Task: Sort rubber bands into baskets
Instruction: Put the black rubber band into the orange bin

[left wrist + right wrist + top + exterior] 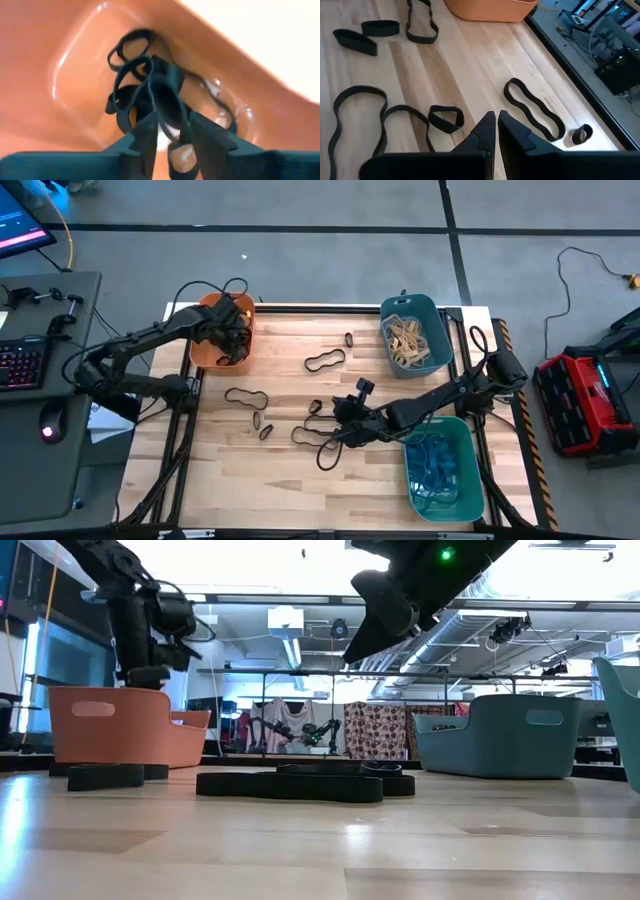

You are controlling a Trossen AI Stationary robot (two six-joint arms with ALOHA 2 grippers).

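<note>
Wooden table point(290, 480): left gripper point(172, 131) parted over orange basket point(204, 352) at its back-left corner, black bands point(150, 95) below; a band snagged on a finger could lift out; right gripper point(496, 131) clenched empty above loose bands point(532, 114) mid-table.

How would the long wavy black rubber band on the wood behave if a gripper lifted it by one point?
The long wavy black band lies flat in loose curves on the table, so it is probably floppy and would hang limp. It looks thin, so likely very light. It seems unlikely to roll.
</note>
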